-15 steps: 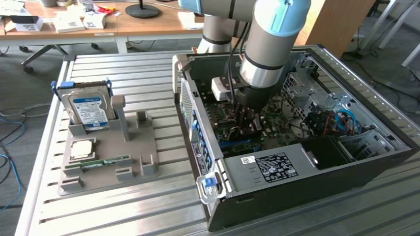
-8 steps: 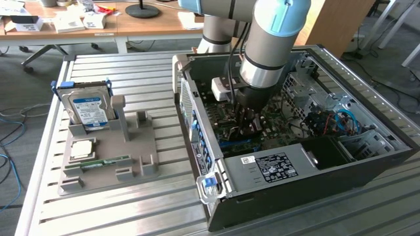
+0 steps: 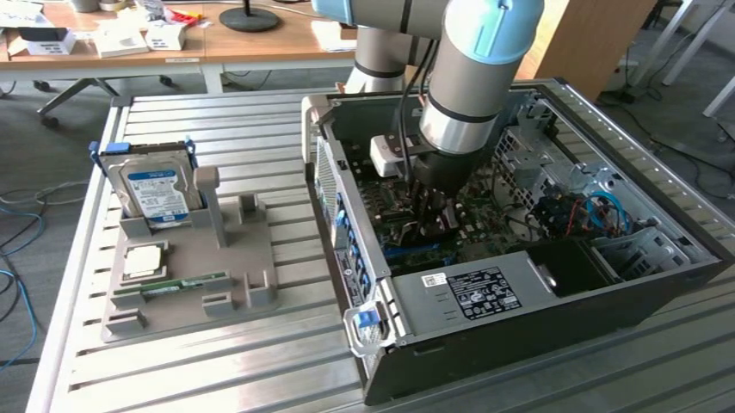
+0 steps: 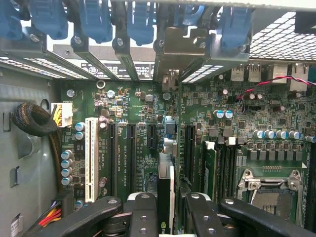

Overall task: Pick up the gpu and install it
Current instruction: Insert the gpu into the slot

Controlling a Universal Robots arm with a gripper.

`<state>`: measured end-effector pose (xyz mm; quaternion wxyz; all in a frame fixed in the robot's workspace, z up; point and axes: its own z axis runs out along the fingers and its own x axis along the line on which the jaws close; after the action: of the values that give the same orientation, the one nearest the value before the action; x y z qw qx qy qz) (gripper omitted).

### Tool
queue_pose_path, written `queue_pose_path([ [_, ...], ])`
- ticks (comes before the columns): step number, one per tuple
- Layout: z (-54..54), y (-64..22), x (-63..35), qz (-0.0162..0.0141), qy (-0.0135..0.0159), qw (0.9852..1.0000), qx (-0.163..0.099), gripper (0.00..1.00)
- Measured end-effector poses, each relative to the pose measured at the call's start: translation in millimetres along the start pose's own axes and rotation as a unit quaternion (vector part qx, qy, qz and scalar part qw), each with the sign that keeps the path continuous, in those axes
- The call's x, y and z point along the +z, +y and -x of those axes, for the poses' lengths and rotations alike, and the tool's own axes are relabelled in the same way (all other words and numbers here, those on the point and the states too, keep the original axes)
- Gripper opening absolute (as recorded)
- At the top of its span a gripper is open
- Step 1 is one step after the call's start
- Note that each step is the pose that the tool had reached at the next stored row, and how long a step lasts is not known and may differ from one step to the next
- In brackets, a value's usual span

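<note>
My gripper (image 3: 438, 205) reaches down inside the open computer case (image 3: 643, 284), just above the green motherboard (image 4: 123, 103). In the wrist view its black fingers (image 4: 143, 212) are shut on the gpu (image 4: 166, 190), a thin dark card seen edge-on. The card's silver end bracket (image 4: 173, 54) stands against the case's rear slot openings. The card's lower edge lies along the black expansion slots (image 4: 133, 148) next to the white slot (image 4: 90, 158). Whether it is seated in a slot I cannot tell.
On the exterior view's left a grey fixture (image 3: 189, 288) holds a silver hard drive (image 3: 157, 191), a square chip (image 3: 144, 258) and a green memory stick (image 3: 184, 285). Blue slot clips (image 4: 94, 19), a cable bundle (image 4: 34, 121) and the CPU socket (image 4: 269, 190) are also in the case.
</note>
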<state>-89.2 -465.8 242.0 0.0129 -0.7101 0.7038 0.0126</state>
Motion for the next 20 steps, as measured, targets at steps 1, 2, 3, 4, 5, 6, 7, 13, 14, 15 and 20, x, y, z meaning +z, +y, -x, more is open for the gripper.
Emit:
queue_pose_path([
  [1,0.0,0.0,0.0,0.0000,0.0000,1.0000,0.000,0.27],
  [2,0.0,0.0,0.0,0.0000,0.0000,1.0000,0.000,0.27],
  [3,0.0,0.0,0.0,0.0000,0.0001,1.0000,0.000,0.27],
  [4,0.0,0.0,-0.1,0.0000,0.0000,1.0000,0.000,0.27],
  [5,0.0,0.0,-0.2,0.0000,0.0000,1.0000,0.000,0.27],
  [6,0.0,0.0,-0.5,0.0000,-0.0001,1.0000,0.000,0.27],
  [7,0.1,0.0,-0.7,0.0000,-0.0001,1.0000,0.000,0.27],
  [13,0.1,0.0,-2.6,-0.0001,-0.0002,1.0000,0.000,0.27],
  [14,0.1,-0.1,-2.6,-0.0001,-0.0001,1.0000,0.000,0.27],
  [15,0.1,-0.1,-2.7,0.0000,-0.0001,1.0000,0.000,0.27],
  [20,0.0,-0.4,-2.5,0.0001,0.0002,1.0000,0.000,0.27],
])
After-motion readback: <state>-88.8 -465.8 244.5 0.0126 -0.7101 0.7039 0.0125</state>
